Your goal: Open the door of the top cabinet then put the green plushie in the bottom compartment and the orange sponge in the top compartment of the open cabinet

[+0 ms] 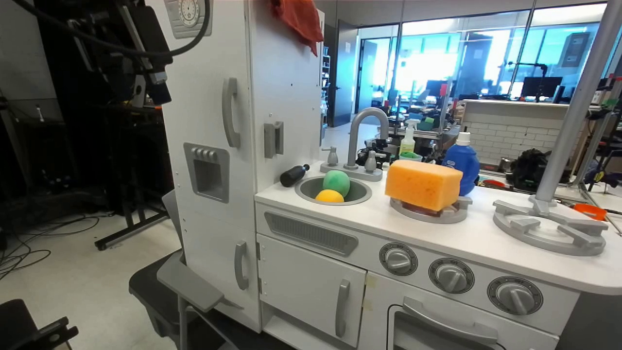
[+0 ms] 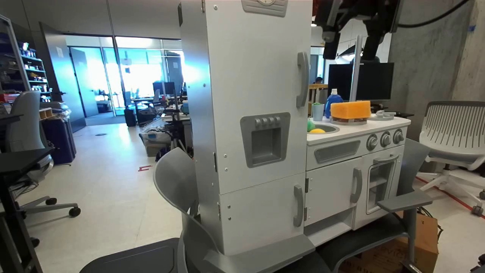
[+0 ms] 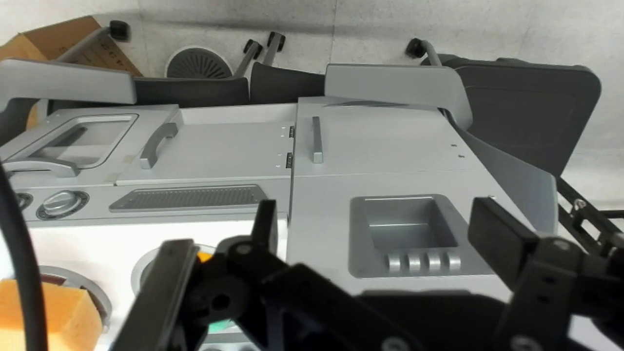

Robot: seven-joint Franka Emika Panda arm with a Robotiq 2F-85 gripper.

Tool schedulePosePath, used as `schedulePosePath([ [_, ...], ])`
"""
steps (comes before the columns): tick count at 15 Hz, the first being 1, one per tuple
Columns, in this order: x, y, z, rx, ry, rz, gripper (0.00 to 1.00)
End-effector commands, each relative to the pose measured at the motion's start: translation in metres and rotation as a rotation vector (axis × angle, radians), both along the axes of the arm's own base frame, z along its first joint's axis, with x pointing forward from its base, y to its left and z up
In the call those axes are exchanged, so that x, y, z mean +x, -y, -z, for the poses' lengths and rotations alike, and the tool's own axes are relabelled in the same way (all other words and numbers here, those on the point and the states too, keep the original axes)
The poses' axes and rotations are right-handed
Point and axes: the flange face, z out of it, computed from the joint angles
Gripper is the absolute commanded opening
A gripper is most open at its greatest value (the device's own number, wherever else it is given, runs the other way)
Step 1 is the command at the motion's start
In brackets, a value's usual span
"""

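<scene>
The top cabinet (image 1: 286, 102) is the tall white body left of the counter in an exterior view. Its door (image 1: 204, 112) (image 2: 257, 87) is closed in both exterior views, with a grey handle (image 2: 302, 79). Both compartments are hidden behind it. The green plushie (image 1: 337, 182) (image 2: 310, 125) lies in the sink; the wrist view mostly hides it behind the gripper. The orange sponge (image 1: 422, 184) (image 2: 350, 110) (image 3: 53, 317) rests on a grey burner. My gripper (image 2: 352, 53) (image 3: 378, 229) is open and empty, in front of the door, high up, apart from the handle.
A yellow ball (image 1: 330, 196) shares the sink (image 1: 362, 197). A black bottle (image 1: 294, 175), faucet (image 1: 357, 138), blue bottle (image 1: 464, 163) and grey post (image 1: 573, 102) stand around the counter. A red cloth (image 1: 301, 22) hangs from the cabinet. Grey chairs (image 2: 178, 178) crowd its base.
</scene>
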Motion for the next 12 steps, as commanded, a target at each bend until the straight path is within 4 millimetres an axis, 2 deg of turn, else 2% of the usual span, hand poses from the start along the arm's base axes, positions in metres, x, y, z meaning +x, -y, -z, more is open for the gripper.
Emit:
schedulePosePath([
  [1, 0.026, 0.005, 0.009, -0.068, 0.016, 0.079, 1.0],
  [6, 0.045, 0.017, 0.022, -0.166, 0.123, 0.05, 1.0],
  [12, 0.056, 0.025, 0.043, -0.147, 0.275, -0.016, 1.0],
])
